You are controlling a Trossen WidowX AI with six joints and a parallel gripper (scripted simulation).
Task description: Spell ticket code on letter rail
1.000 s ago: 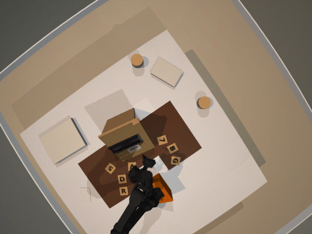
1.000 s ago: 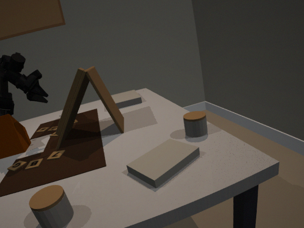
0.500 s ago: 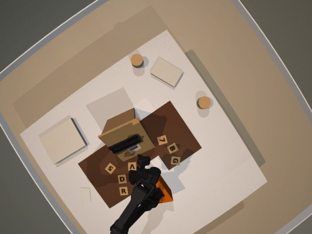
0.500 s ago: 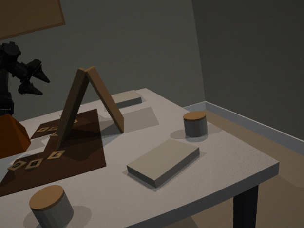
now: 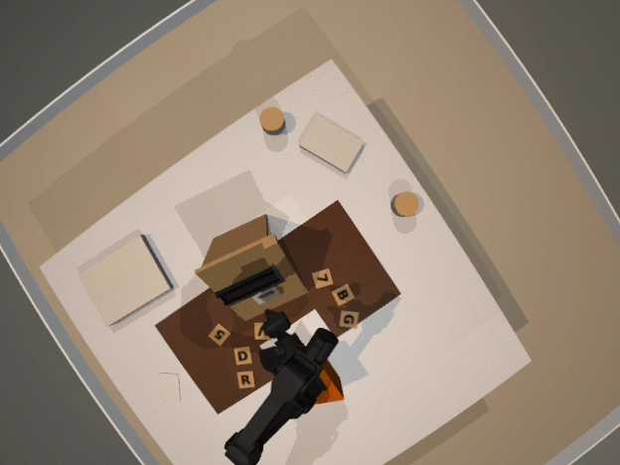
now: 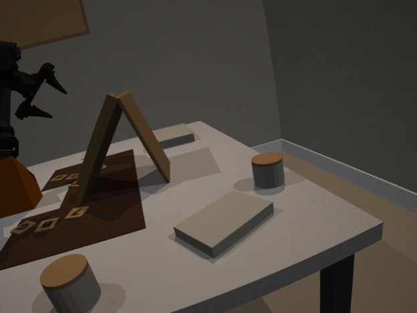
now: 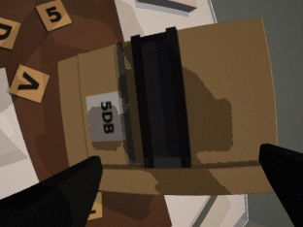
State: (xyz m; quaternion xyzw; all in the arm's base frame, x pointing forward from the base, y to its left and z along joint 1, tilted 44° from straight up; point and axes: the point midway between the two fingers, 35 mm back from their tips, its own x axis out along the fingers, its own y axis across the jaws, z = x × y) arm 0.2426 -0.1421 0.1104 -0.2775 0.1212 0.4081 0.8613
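The wooden easel board (image 5: 295, 286) (image 6: 97, 144) (image 7: 243, 63) carries a black letter rail (image 5: 249, 286) (image 7: 162, 102), with no tile visible in it. The ticket (image 5: 266, 295) (image 7: 104, 116) below it reads 5DB. Tile 5 (image 5: 219, 334) (image 7: 53, 16), tile D (image 5: 242, 356) (image 7: 7, 34), tile R (image 5: 244, 379) and a V tile (image 5: 259, 330) (image 7: 29, 83) lie left on the mat. Tile 7 (image 5: 322, 277) (image 6: 76, 212), tile B (image 5: 343, 294) (image 6: 47, 224) and tile G (image 5: 349, 319) (image 6: 23, 227) lie right. My gripper (image 5: 265, 335) (image 6: 59, 105) (image 7: 181, 159) is open and empty, raised in front of the board.
The brown mat (image 5: 370, 275) (image 6: 117, 229) lies under the tiles. An orange block (image 5: 333, 385) (image 6: 17, 188) stands near the arm. Two lidded jars (image 5: 272, 119) (image 5: 405, 204) and two pale slabs (image 5: 331, 143) (image 5: 125, 280) stand around the board on the counter (image 5: 440, 300).
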